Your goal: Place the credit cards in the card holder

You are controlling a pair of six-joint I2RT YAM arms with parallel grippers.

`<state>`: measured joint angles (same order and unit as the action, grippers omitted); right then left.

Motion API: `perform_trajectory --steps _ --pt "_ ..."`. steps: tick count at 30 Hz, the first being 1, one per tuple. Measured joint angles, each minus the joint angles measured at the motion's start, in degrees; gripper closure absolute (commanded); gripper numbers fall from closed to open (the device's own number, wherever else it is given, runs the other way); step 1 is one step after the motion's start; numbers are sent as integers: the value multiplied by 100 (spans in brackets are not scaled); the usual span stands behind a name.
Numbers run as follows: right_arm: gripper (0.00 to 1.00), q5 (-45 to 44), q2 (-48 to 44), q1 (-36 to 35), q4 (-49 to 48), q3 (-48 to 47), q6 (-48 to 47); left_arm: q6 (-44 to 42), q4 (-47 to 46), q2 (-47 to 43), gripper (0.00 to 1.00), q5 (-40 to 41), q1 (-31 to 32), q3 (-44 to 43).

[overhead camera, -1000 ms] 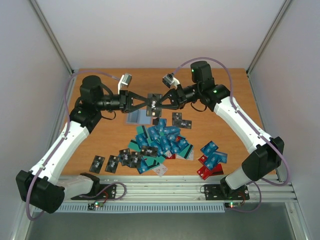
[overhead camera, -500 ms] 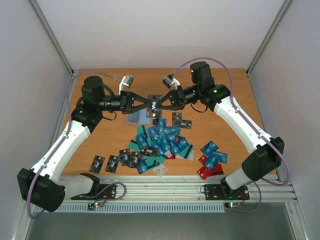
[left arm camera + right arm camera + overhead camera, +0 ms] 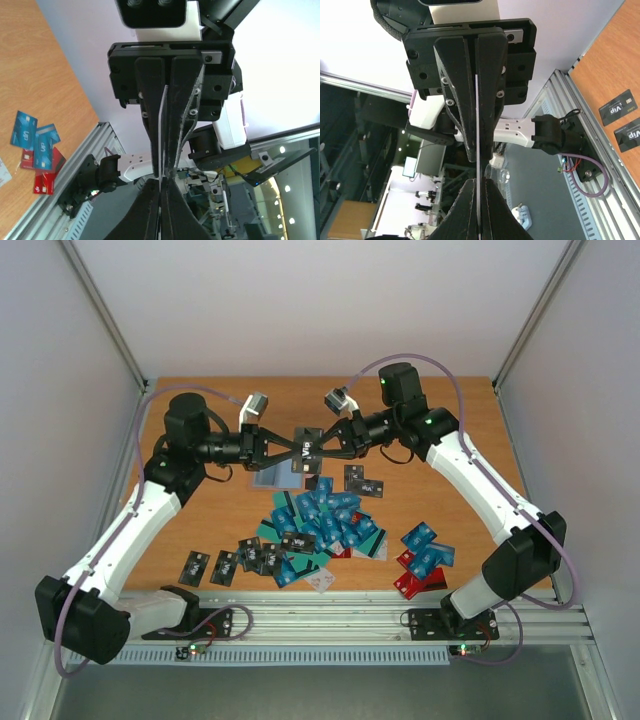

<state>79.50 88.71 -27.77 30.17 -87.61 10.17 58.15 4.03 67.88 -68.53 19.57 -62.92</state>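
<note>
Both grippers meet in mid-air over the back of the table with one black credit card (image 3: 306, 445) between them. My left gripper (image 3: 290, 447) is shut on its left end and my right gripper (image 3: 325, 446) on its right end. In the left wrist view the card (image 3: 161, 130) shows edge-on as a thin pale line running into my shut left gripper (image 3: 161, 181). The right wrist view shows the same card edge (image 3: 477, 125) inside my shut right gripper (image 3: 477, 181). The card holder (image 3: 268, 478), flat and greyish, lies on the table below them, partly hidden. Many credit cards (image 3: 322, 525) lie heaped at mid-table.
Black cards (image 3: 212, 565) lie in a row at front left. Blue and red cards (image 3: 424, 560) sit at front right, and two black cards lie behind the heap. The aluminium rail (image 3: 330, 615) with the arm bases runs along the near edge.
The two grippers have barely moved, and the black card between them has stayed in about the same place. The cards on the table have not moved.
</note>
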Motion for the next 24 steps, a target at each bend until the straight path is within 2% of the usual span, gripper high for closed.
perform_trajectory --steps 2,3,5,7,8,15,24 --pt "96 -26 9 0 -9 0 2 11 -24 0 100 -15 0 4" --pt "87 -24 20 0 -24 0 4 7 -39 -2 100 -9 0 4" --pt "58 -55 35 0 -28 0 17 7 -13 0 100 17 0 7" --pt "44 -144 52 0 -33 -7 31 -59 101 4 100 111 0 -7" --pt "41 -201 61 0 -17 -7 44 -142 267 22 100 177 0 -39" --pt "41 -973 367 0 2 232 155 -1412 1714 483 100 763 -280 -448" --pt "44 -2315 1224 0 562 466 186 -2391 2020 1274 100 1635 -844 -297"
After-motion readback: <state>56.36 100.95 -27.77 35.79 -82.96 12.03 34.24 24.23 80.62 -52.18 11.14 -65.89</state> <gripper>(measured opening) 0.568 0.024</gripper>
